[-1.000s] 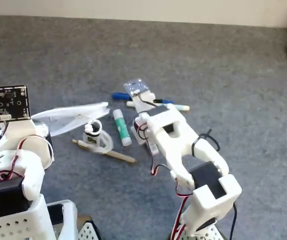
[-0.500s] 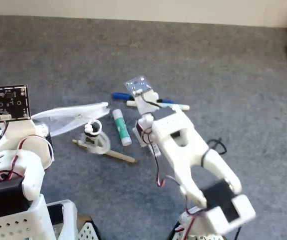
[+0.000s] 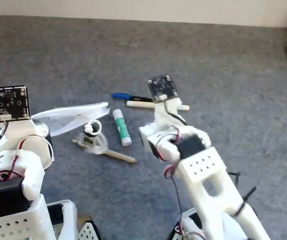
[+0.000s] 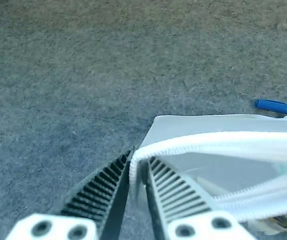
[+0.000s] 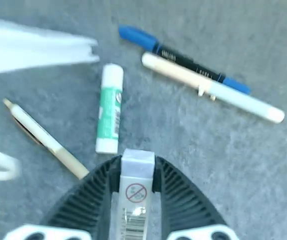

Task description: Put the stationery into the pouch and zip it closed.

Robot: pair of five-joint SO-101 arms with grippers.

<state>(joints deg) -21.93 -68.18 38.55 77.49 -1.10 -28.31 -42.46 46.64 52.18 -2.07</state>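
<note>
A translucent white pouch [image 3: 76, 115] lies on the grey carpet with its zip open. My left gripper [image 4: 137, 163] is shut on the pouch [image 4: 223, 150] at the end of its zipper edge. My right gripper [image 5: 135, 163] is shut on a small white labelled pack [image 5: 135, 190], held above the carpet. Beyond it lie a green glue stick [image 5: 108, 107], a blue pen [image 5: 183, 60], a white pen [image 5: 213, 87] and a beige pen [image 5: 45, 140]. From above, the glue stick [image 3: 121, 127] sits between the pouch and my right arm [image 3: 183, 147].
A small clear plastic item with a white ring [image 3: 93, 137] rests on the beige pen [image 3: 108, 152], just below the pouch. Open carpet stretches to the far side and to the right of the pens.
My right arm has risen and swung right with the small pack, uncovering the blue and white pens. The left arm and the pouch have stayed put.
</note>
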